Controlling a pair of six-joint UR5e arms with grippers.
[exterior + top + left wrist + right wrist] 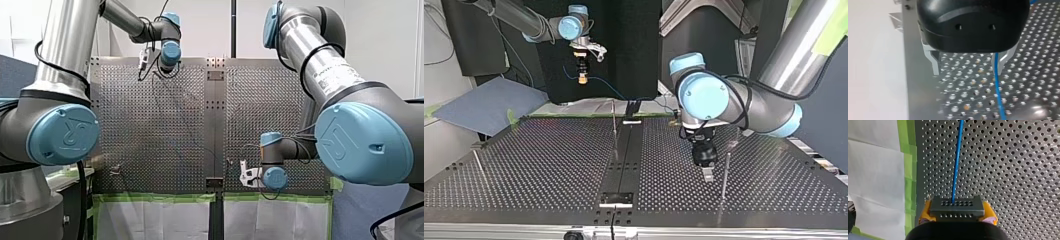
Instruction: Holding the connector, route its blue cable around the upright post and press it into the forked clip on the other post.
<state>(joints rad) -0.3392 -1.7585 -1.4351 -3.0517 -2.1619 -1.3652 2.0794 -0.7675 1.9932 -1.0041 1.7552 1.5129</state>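
My right pincer (958,216) is clenched on the connector (957,206), with the blue cable (957,165) running ahead over the surface (1010,170). My left pincer (965,72) is released, and the cable passes close by one finger. It could snag there, or go slack and slip off the post (725,175).

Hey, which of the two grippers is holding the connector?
My right gripper: its yellow pads are shut on the black connector, the blue cable running out ahead. My left gripper stands open, the cable only passing one metal finger.

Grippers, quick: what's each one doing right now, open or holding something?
Left gripper: open, gripping nothing.
Right gripper: closed on the connector of the blue cable.
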